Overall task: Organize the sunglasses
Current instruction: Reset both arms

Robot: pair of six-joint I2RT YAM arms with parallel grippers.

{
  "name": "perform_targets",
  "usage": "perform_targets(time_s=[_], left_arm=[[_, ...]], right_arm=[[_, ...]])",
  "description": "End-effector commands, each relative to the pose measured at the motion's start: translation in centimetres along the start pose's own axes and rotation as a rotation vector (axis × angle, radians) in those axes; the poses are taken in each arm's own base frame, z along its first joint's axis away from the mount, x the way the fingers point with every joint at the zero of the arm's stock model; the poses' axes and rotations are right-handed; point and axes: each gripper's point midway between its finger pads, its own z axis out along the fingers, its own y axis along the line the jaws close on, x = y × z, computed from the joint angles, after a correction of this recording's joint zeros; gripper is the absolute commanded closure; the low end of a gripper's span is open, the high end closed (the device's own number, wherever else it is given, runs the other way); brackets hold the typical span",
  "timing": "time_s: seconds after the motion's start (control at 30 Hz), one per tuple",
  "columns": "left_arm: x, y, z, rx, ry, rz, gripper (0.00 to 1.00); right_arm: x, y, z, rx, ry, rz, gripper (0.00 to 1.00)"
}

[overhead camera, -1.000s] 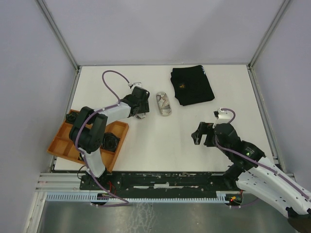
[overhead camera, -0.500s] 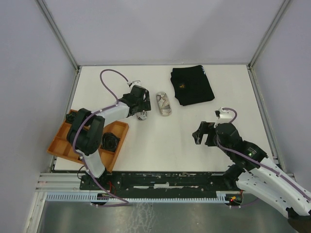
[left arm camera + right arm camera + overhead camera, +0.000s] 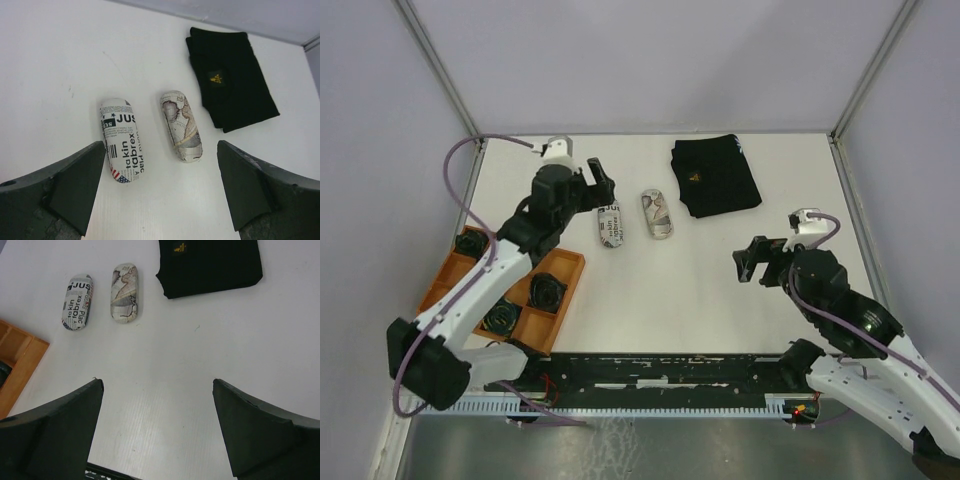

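Top external view: no sunglasses in sight, both grippers spread and holding nothing.

Neither pair shows on the white table [image 3: 650, 300]. Whether they lie inside the closed oval newspaper-print case [image 3: 611, 224] or the oval map-print case [image 3: 657, 214] just beside it, toward the far edge, cannot be told. The left gripper [image 3: 592, 186] hovers wide beside the cases; the right gripper [image 3: 752, 265] hangs wide toward the right edge. Opening a case would likely go best with one gripper pinning its base across the narrow width while the other lifts the lid.

The left gripper [image 3: 598, 188] hangs with jaws spread wide, just beside the newsprint case [image 3: 611, 224]. The right gripper [image 3: 752, 264] hovers likewise spread and empty, well right of it.
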Motion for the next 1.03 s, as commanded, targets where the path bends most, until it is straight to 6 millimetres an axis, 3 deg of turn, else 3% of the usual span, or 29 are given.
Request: perform_targets(time_s=[0.0,0.1,0.27,0.47,0.57,0.77,1.0], left_arm=[[-1.3,0.9,-5.0,0.034,-0.052,0.026,0.01],[-1.9,2.0,-8.7,0.041,-0.103,0.009,0.01],[-0.7,3.9,-13.4,0.069,-0.173,-0.06,0.01],[1.6,6.4,-16.7,0.076,-0.231,-0.111,0.01],[2.8,7.5,-17.5,0.065,-0.248,-0.148,0.01],[2.0,8.3,-19.0,0.058,-0.321,-0.188,0.01],[2.0,8.4,-18.5,0.04,-0.315,-0.183,0.01]], right_arm=[[-3.9,-0.8,-1.7,0.032,-0.128,-0.021,0.01],[-4.4,-1.4,-2.4,0.036,-0.164,-0.024,0.01],[-4.0,-2.8,-3.7,0.047,-0.22,0.009,0.01],[-2.6,-4.5,-4.8,0.052,-0.274,0.099,0.01],[-1.8,-4.9,-4.9,0.049,-0.273,0.114,0.01],[-1.0,-5.7,-5.0,0.083,-0.252,0.095,0.01],[-1.0,-5.1,-4.6,0.066,-0.23,0.061,0.01]])
